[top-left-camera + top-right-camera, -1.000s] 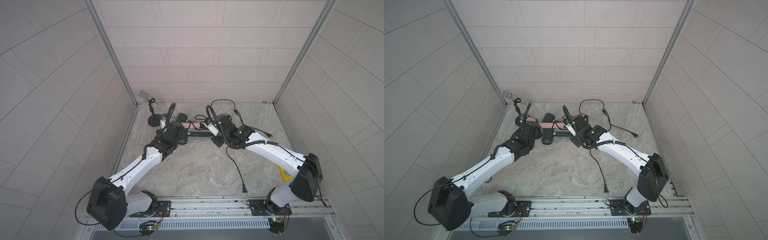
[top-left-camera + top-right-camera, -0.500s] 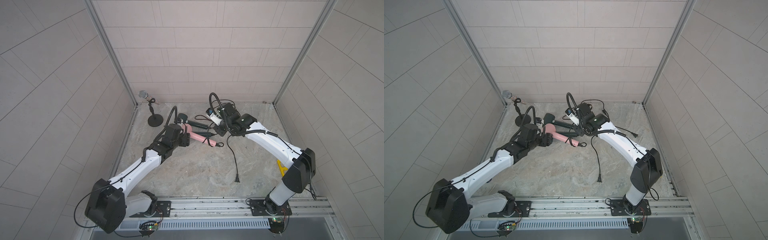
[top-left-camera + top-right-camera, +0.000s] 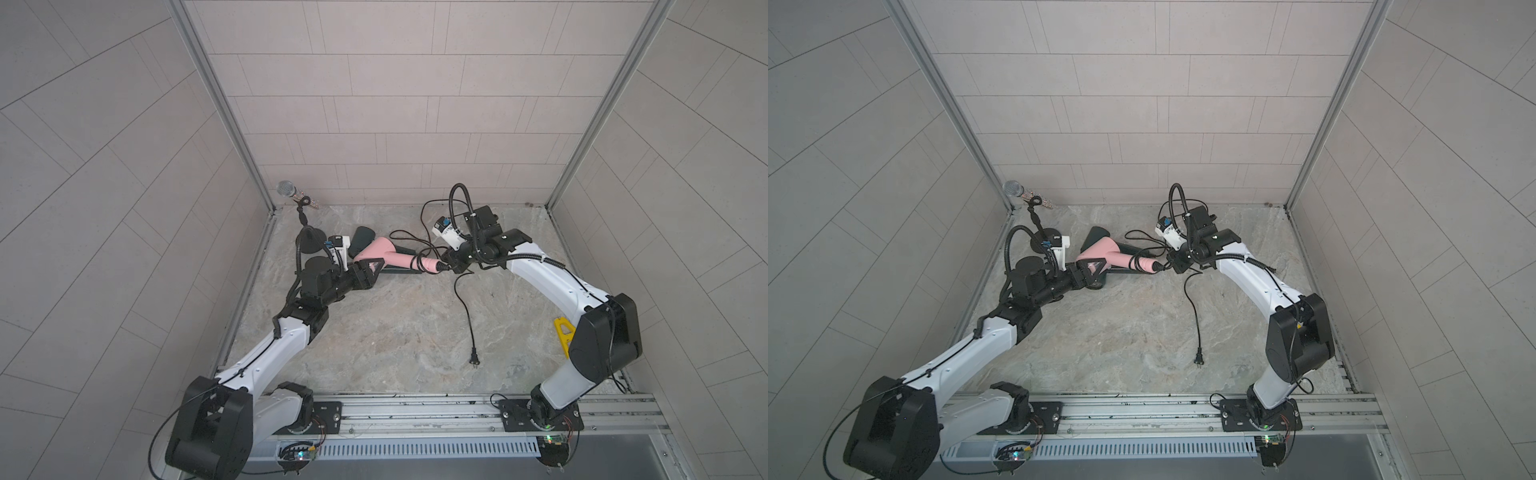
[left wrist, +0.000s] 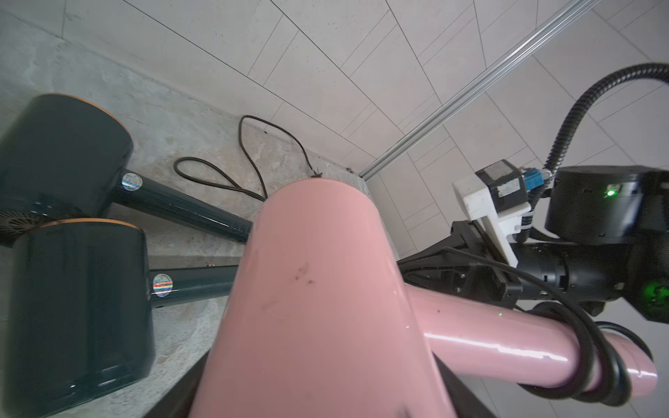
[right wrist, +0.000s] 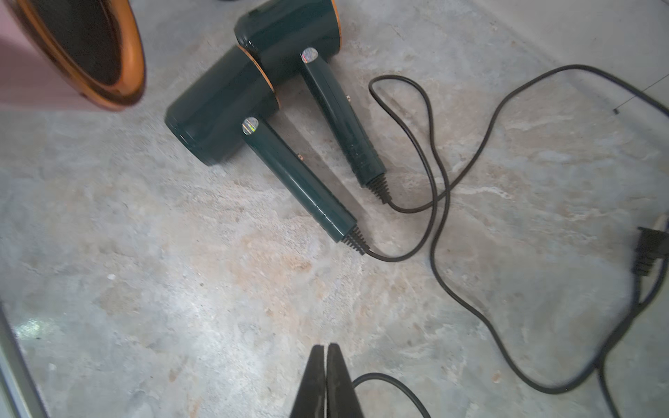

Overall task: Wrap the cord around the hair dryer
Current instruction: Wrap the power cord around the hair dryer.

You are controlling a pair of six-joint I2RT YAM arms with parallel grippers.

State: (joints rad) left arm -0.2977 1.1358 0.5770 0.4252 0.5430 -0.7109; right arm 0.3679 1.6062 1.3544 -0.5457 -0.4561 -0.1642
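Note:
A pink hair dryer [image 3: 380,253] [image 3: 1102,254] hangs above the floor with its handle pointing right, and my left gripper [image 3: 371,269] [image 3: 1093,268] is shut on its barrel. In the left wrist view the pink barrel [image 4: 311,296] fills the space between the fingers. Black cord [image 4: 593,347] is coiled round the handle's end. My right gripper [image 3: 451,266] [image 3: 1174,265] sits just past that end, shut on the cord [image 5: 391,383]. From there the cord drops to the floor and ends in a plug [image 3: 475,360] [image 3: 1199,359].
Two dark green hair dryers [image 5: 221,108] [image 5: 289,29] lie side by side behind the pink one, their cords [image 5: 430,173] looping over the floor. A microphone on a stand [image 3: 286,190] occupies the back left corner. Near the right wall lies a yellow piece [image 3: 563,332].
The left gripper has lifted the pink dryer, its handle still pointing right. The right gripper has gone round the handle's end with the cord, dragging the plug toward the back.

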